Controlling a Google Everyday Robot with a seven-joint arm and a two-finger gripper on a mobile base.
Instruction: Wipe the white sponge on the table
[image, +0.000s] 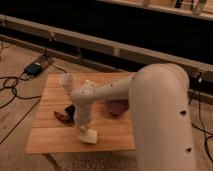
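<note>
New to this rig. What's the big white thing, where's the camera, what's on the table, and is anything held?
The big white shape is a single robot arm on a mobile base, seen close up. There is only one camera view, looking down over the arm; where it is mounted is unclear. The end effector at the arm's tip points down near the front edge of the table. It is shut on the white sponge, which rests against the light wood top. Also on the top are a translucent cup, a purple bowl partly hidden by the arm, a black flat slab and a small brownish item I cannot identify.
</note>
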